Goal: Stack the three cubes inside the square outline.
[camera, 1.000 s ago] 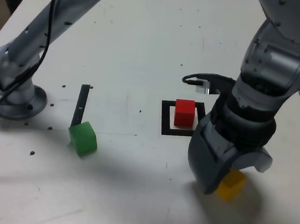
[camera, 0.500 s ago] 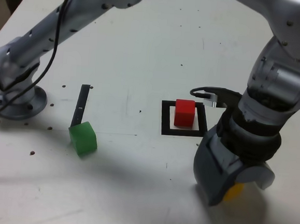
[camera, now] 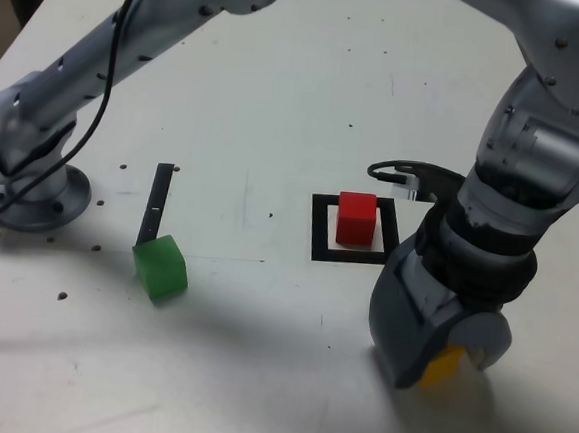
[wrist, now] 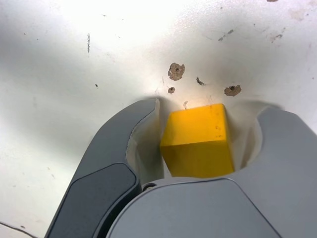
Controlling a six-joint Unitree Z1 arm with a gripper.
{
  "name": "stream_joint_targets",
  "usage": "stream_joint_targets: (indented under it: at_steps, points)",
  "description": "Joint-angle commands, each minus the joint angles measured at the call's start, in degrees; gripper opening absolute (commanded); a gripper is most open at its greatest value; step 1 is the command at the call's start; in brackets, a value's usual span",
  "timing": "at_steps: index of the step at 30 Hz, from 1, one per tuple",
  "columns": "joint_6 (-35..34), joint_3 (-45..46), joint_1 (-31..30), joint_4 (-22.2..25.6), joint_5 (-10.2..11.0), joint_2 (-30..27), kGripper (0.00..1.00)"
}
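The yellow cube lies on the white table near its front edge, at the exterior view's right, mostly covered by my gripper. In the wrist view the yellow cube sits between the two grey jaws of the gripper, with a narrow pale gap on each side, so the gripper is open around it. The red cube stands inside the black square outline, just behind the gripper. The green cube rests alone at the exterior view's left.
A narrow black strip lies just behind the green cube. The arm's round base is bolted at the far left, and its links arch over the table. A black cable loop sticks out beside the wrist.
The gripper has come down over the yellow cube, hiding more of it than one second ago. The red and green cubes have not moved.
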Motion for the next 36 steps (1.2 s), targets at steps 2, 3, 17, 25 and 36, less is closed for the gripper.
stream_joint_targets:
  at_steps: [2, 3, 17, 25, 36]
  points:
    - [0.30, -0.25, 0.17, 0.30, -0.65, -0.47, 0.53]
    - [0.32, -0.33, 0.17, 0.34, -0.82, -0.53, 0.51]
    - [2.31, 1.99, 0.17, 2.63, 1.12, -5.72, 0.19]
    - [11.00, 3.56, 0.13, 5.64, 4.07, -10.05, 0.11]
    - [33.21, 17.21, 3.71, 6.06, 12.84, -24.88, 0.02]
